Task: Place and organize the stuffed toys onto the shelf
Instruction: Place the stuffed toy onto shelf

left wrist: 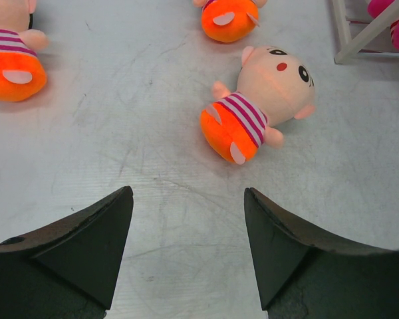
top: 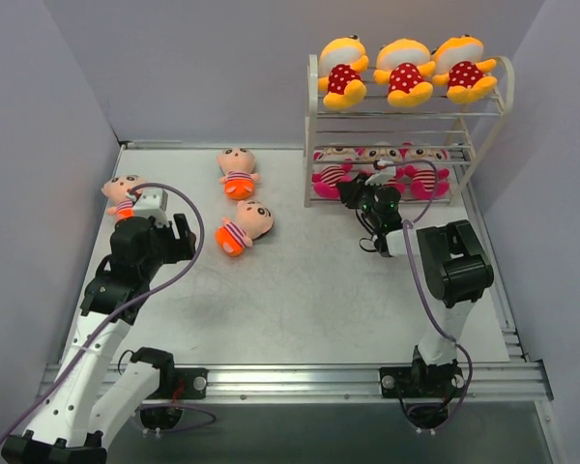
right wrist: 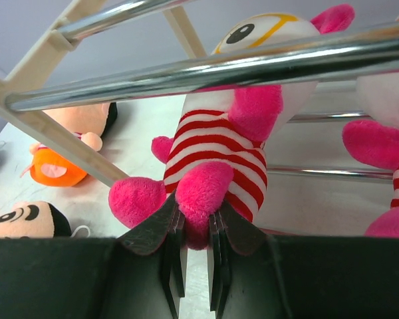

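Right fingers: nearly closed, pinching the pink foot of a striped doll.
Left fingers: spread wide, holding nothing, above the table.
Shelf: far right, striped doll on its bottom tier.
Yellow dolls: top tier.
Peach dolls: lying on the table, left.

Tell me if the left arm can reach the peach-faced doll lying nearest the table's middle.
Probably yes. The left arm has its jaws open, and the peach-faced doll lies just ahead of them, with only bare table between.
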You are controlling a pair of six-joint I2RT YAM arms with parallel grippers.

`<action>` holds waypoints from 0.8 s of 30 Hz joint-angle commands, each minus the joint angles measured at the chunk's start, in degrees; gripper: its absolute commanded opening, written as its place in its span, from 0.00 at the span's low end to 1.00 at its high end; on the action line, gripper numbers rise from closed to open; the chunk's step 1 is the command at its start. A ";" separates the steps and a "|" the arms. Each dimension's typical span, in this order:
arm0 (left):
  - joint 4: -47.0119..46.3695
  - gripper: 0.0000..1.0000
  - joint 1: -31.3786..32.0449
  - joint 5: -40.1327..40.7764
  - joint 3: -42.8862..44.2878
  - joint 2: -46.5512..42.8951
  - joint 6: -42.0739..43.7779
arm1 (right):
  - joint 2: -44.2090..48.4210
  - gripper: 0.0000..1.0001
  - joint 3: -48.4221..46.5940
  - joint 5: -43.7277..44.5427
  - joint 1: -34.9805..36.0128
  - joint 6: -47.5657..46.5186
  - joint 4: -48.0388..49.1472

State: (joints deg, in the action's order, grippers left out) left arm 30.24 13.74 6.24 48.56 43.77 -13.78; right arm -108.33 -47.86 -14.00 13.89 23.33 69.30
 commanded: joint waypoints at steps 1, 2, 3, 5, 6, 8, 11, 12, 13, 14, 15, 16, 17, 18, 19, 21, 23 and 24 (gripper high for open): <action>-1.23 0.76 0.24 -0.17 -0.30 0.00 1.04 | -1.00 0.00 -2.94 -0.15 -0.35 -0.04 4.09; -1.24 0.76 0.24 -0.18 -0.30 0.00 1.04 | -1.26 0.00 -3.21 -0.24 -0.27 0.05 4.09; -1.24 0.76 0.24 -0.18 -0.22 0.00 1.04 | -1.53 0.00 -3.30 -0.15 -0.27 0.22 4.09; -1.24 0.76 0.24 -0.18 -0.22 0.00 1.04 | -2.14 0.00 -3.38 0.02 -0.27 0.40 4.27; -1.32 0.76 0.24 -0.26 -0.22 -0.09 1.04 | -2.58 0.00 -3.30 0.29 -0.27 0.49 4.44; -1.24 0.76 0.33 -0.35 -0.22 -0.09 1.04 | -3.02 0.00 -3.21 0.64 -0.27 0.66 4.70; -1.32 0.76 0.33 -0.44 -0.30 0.00 1.04 | -3.81 0.00 -3.38 0.73 -0.27 1.01 4.62; -1.32 0.76 0.41 -0.44 -0.30 0.00 1.04 | -4.34 0.00 -3.38 0.73 -0.27 1.36 4.71; -1.32 0.76 0.33 -0.44 -0.30 0.00 1.04 | -4.43 0.00 -3.30 0.73 -0.27 1.45 4.71; -1.24 0.76 0.41 -0.44 -0.22 -0.09 1.04 | -4.69 0.00 -3.30 0.73 -0.27 1.54 4.71; -1.32 0.76 0.50 -0.44 -0.39 0.00 1.04 | -4.95 0.01 -3.30 0.99 -0.18 1.54 4.71; -1.32 0.76 0.50 -0.44 -0.30 -0.09 1.04 | -5.04 0.01 -3.30 1.25 -0.18 1.71 4.71; -1.32 0.76 0.50 -0.44 -0.30 0.00 1.04 | -5.13 0.02 -3.21 1.34 -0.27 1.98 4.79; -1.32 0.76 0.59 -0.44 -0.30 -0.09 1.04 | -5.39 0.03 -3.21 1.60 -0.27 1.98 4.79; -1.24 0.76 0.50 -0.44 -0.30 -0.09 1.04 | -5.48 0.05 -3.21 1.61 -0.27 2.15 4.79; -1.32 0.76 0.59 -0.44 -0.30 -0.17 1.04 | -5.57 0.08 -3.12 1.78 -0.18 2.42 4.97; -1.32 0.76 0.68 -0.44 -0.30 -0.09 1.04 | -5.75 0.08 -2.68 2.48 -0.18 3.29 5.49; -1.24 0.76 0.68 -0.44 -0.30 -0.09 1.04 | -5.84 0.08 -2.59 2.66 -0.18 3.65 5.76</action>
State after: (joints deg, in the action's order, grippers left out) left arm 30.26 13.96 6.20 48.31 43.94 -13.67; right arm -114.26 -49.15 -12.86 13.89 25.82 70.15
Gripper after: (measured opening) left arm 0.761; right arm 0.137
